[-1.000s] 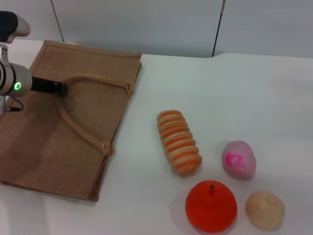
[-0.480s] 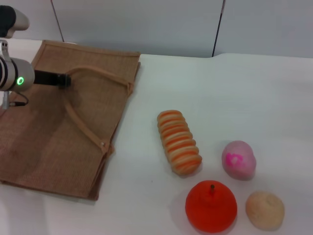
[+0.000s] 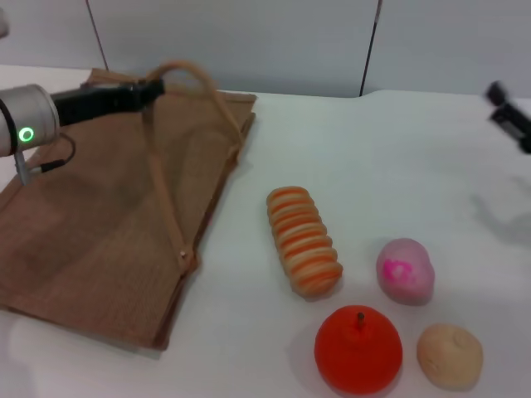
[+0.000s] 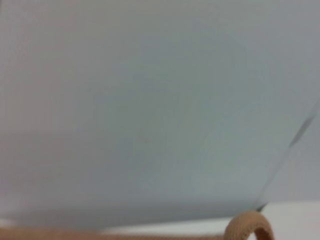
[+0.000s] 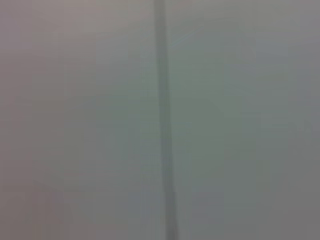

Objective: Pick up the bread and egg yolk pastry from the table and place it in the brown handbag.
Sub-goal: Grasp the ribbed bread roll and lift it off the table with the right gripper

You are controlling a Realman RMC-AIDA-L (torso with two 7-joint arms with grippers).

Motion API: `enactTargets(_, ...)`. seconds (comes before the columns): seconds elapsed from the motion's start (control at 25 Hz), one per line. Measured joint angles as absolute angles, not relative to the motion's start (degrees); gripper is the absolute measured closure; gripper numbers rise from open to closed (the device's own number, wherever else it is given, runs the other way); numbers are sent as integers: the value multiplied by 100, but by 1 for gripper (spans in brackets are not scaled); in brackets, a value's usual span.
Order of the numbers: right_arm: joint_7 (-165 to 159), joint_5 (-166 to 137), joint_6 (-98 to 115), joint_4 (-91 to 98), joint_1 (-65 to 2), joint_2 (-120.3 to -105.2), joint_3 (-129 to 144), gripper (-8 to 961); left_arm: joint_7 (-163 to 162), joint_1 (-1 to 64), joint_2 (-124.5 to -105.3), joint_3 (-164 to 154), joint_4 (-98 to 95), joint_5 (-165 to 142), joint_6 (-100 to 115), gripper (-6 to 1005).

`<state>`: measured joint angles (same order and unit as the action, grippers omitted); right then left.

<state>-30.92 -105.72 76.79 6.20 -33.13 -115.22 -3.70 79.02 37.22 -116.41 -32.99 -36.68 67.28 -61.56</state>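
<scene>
The left gripper (image 3: 153, 87) is raised over the far part of the brown handbag (image 3: 91, 224). Its fingers are closed on one tan handle (image 3: 187, 79), which is pulled up into a tall loop, so the upper side of the bag is lifted a little. In the left wrist view a rounded piece of the handle (image 4: 249, 226) shows, in front of a plain grey wall.

The bag is made of coarse woven jute. It lies on the left part of the white table (image 3: 365, 157), and its right edge runs slanted toward the near side. Between this edge and the bread (image 3: 303, 240) there is a free strip of table.

The bread is a long loaf with ridges across it, striped orange and cream. The egg yolk pastry (image 3: 449, 355) is a small, pale tan, smooth dome near the front right corner. Just beside it is a red fruit (image 3: 358, 348) with a stem, and behind them a pink ball (image 3: 405, 269).

The right gripper (image 3: 510, 116) is at the far right edge, above the table; whether its jaws are apart I cannot tell.
</scene>
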Motion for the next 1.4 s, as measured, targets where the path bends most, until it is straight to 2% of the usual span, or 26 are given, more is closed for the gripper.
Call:
enactTargets(0.64, -5426, -12546, 6976, 998, -4640, -11555, 1655, 115, 8998, 3150, -11653, -3287, -3603, 9213, -7670, 873)
enactTargets(1.4, -6464, -12900, 5664, 195, -5648, -11611, 3299, 117, 9006, 3175, -11655, -3287, -3541, 9397, -7798, 870)
